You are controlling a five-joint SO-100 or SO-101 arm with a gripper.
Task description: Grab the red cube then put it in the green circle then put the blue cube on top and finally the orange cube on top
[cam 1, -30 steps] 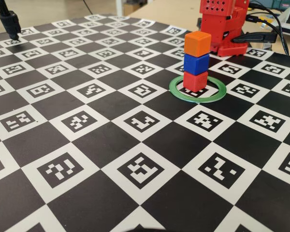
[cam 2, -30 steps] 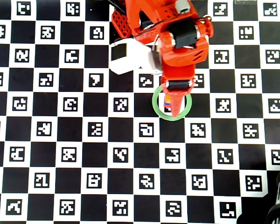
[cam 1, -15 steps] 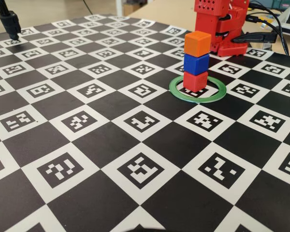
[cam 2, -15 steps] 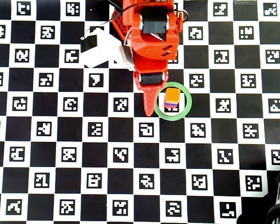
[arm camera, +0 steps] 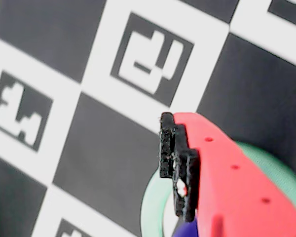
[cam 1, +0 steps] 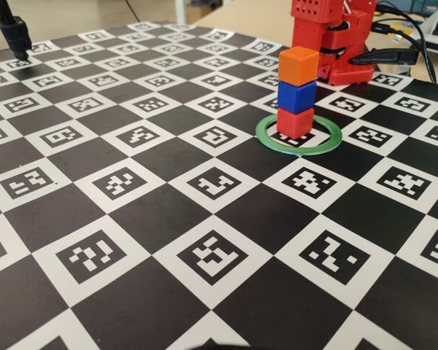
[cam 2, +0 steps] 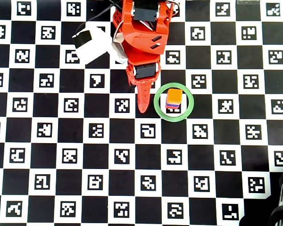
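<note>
The red cube [cam 1: 295, 122] stands inside the green circle [cam 1: 266, 137], with the blue cube [cam 1: 296, 96] on it and the orange cube [cam 1: 298, 64] on top. From overhead mostly the orange cube [cam 2: 174, 96] shows, inside the green circle [cam 2: 156, 101]. My gripper [cam 2: 142, 107] hangs just left of the ring there, shut and holding nothing, clear of the stack. In the wrist view the gripper [arm camera: 175, 163] has its black pads together, and part of the green circle [arm camera: 150, 212] lies beneath it. The arm [cam 1: 321, 29] rises behind the stack.
A checkerboard mat [cam 1: 131, 219] with marker squares covers the table. A black stand [cam 1: 14, 33] rises at the far left corner. Cables [cam 1: 409, 36] run behind the arm. A white camera block [cam 2: 92, 44] juts from the arm's left side in the overhead view.
The gripper has swung left in the overhead view, from above the stack to beside the ring. The three-cube stack has not moved.
</note>
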